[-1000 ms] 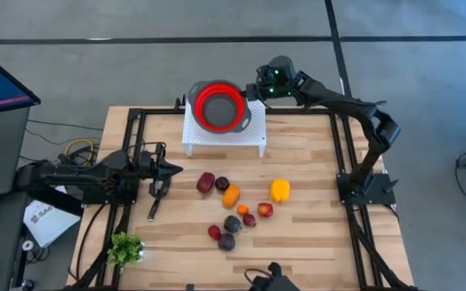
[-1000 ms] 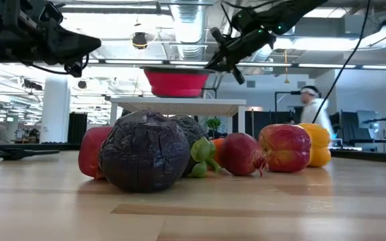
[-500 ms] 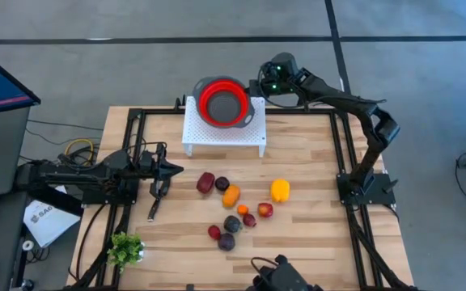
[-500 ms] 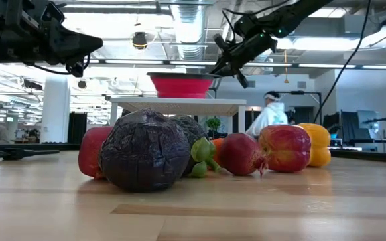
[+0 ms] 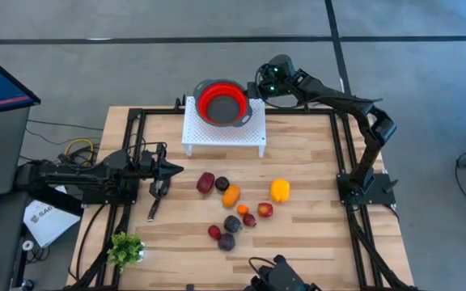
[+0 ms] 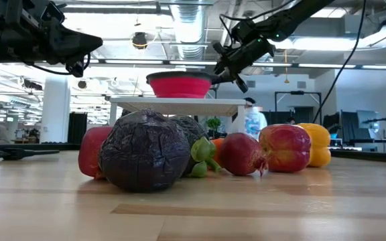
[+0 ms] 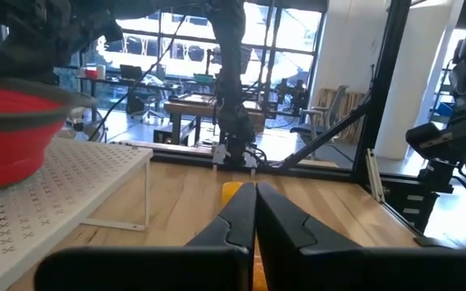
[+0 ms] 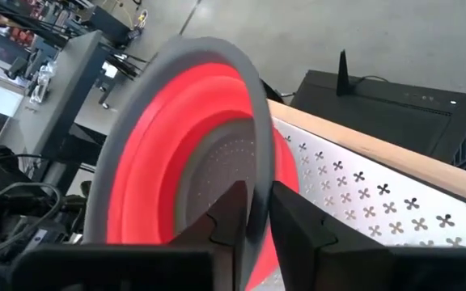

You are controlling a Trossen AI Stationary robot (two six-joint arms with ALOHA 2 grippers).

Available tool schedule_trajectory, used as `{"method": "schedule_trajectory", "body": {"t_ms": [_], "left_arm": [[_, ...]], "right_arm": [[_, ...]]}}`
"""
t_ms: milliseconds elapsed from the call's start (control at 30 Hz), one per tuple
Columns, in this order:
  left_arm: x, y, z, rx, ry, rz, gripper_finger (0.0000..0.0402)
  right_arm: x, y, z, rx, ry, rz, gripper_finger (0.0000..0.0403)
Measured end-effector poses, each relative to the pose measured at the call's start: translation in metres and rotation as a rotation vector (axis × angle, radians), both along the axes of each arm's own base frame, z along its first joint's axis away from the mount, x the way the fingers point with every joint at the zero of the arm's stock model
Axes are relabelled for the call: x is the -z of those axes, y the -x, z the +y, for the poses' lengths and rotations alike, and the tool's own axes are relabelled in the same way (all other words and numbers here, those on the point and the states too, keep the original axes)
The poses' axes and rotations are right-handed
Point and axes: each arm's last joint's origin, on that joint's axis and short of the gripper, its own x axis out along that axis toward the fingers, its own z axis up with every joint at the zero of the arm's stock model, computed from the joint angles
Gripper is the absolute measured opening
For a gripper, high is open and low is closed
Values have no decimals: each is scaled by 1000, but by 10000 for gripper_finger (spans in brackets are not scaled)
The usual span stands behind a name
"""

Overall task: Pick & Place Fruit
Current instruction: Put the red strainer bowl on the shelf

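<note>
Straddling the grey rim of the red bowl (image 5: 220,103) on the white stand (image 5: 224,132), the right gripper (image 5: 259,83) has loosened its jaws; the fruit (image 5: 231,196) is lying mid-counter, nearer the closed left gripper (image 5: 171,169).

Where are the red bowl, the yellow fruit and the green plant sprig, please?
red bowl (image 5: 220,103), high view, on its red inner wall.
yellow fruit (image 5: 280,190), high view, on its middle.
green plant sprig (image 5: 125,247), high view, on its leaves.

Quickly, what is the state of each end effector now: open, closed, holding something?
Left end effector: closed, holding nothing.
Right end effector: fingers on either side of the red bowl's grey rim, part open, not gripping it.
</note>
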Motion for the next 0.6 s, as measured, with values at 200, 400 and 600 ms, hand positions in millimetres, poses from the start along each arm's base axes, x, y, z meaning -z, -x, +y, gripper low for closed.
{"method": "schedule_trajectory", "body": {"t_ms": [200,400,600], "left_arm": [[0,0,0,0,0,-3,4],[0,0,0,0,-1,-6,4],[-1,0,0,0,-1,-5,4]], "right_arm": [[0,0,0,-4,8,2,93],[-3,-3,1,-52,112,-1,163],[-32,7,7,-35,349,14,215]]}}
